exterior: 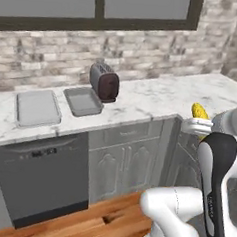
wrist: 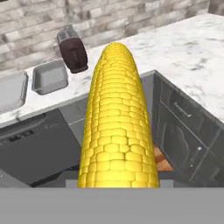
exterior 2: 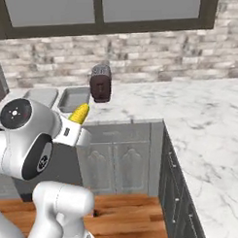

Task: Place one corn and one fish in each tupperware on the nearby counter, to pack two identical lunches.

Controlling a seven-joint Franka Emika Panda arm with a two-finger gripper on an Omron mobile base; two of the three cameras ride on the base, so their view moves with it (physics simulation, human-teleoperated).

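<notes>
The corn is held up in the air by the gripper, not lying on the bench. In the hand view it stands along the middle of the picture, yellow and bumpy, with its tip toward 12 o'clock and its base at 6 o'clock, where the fingertips are hidden behind it. In the left base view the cob's top comes out above the white hand at about 3 o'clock of the picture. In the right base view the cob shows at about 10 o'clock, tilted, just in front of the bench edge. The jaws are partly apart and clamped on the corn.

The two trays lie side by side on the bench, well apart from the corn. In the left base view the near tray is at 9 o'clock from the cob, and the far tray is just beside it at its 9 o'clock side. Both look bare inside. In the hand view the near tray is at 10 o'clock and the far tray is cut by the left edge.

A dark toaster stands upright on the bench, just beside the near tray at its 2 o'clock side. I can read no writing or brand on it or on anything else. Under the trays there is a dark dishwasher front, with grey cabinets next to it. Behind the bench are a brick wall and a window with a dark frame. The floor is wood.
</notes>
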